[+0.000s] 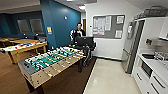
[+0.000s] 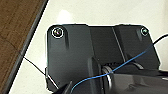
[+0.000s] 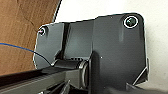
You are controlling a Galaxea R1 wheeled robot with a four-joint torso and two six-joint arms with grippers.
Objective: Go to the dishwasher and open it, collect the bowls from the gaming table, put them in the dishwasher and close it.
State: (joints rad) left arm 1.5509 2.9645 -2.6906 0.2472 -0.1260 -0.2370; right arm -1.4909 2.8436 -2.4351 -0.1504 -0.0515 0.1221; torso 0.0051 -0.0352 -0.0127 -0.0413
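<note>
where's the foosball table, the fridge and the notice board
table-football table (image 1: 47, 61), head view, on the green field
steel fridge (image 1: 132, 47), head view, on its door front
notice board (image 1: 108, 26), head view, on the grey panel among the pinned papers

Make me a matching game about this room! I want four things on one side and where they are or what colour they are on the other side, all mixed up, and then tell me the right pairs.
Things:
1. gaming table
2. fridge
3. notice board
4. person

Descriptions:
A. hangs on the white wall, covered with papers
B. stands on the brown wood floor, with a green field on top
C. stands beyond the far end of the gaming table, by the blue wall
D. tall and silver-grey, beside the white counter

Right pairs: 1-B, 2-D, 3-A, 4-C
</note>
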